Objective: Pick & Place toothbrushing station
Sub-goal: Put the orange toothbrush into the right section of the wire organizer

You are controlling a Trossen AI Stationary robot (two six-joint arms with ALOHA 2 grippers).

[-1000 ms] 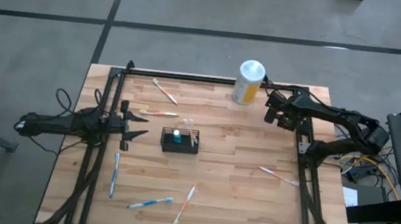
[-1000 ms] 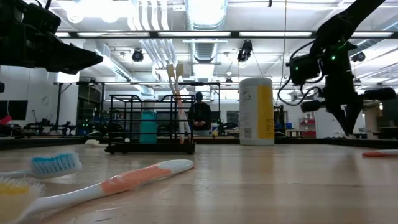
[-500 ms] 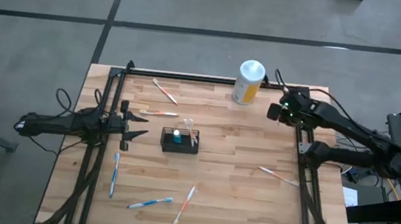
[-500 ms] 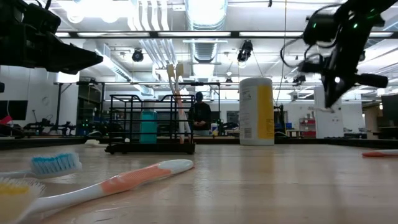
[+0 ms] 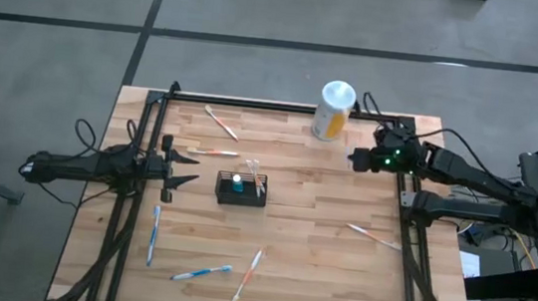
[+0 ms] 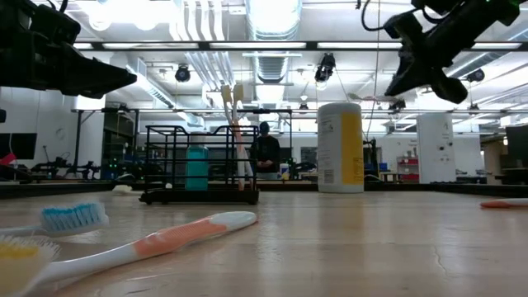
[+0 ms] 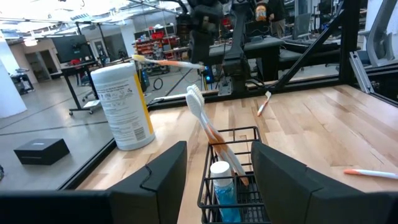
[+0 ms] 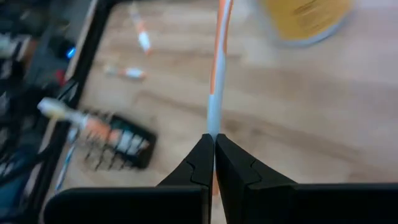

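We see the right gripper point(image 8: 213, 149) clamped on an orange-white toothbrush point(image 8: 217, 74), raised at two o'clock from the toothbrushing station point(image 5: 242, 189). The left gripper point(image 5: 191, 162), jaws apart, waits at its nine o'clock.

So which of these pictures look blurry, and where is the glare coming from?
Right wrist view: soft throughout, the basket and canister smeared. Low view: the nearest toothbrush is out of focus, and ceiling lights glare white. High view: evenly lit, sharp. Left wrist view: fairly sharp.

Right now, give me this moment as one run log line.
right gripper: shut on orange-white toothbrush, raised beside canister | left gripper: open, waiting by basket | basket: two toothbrushes inside
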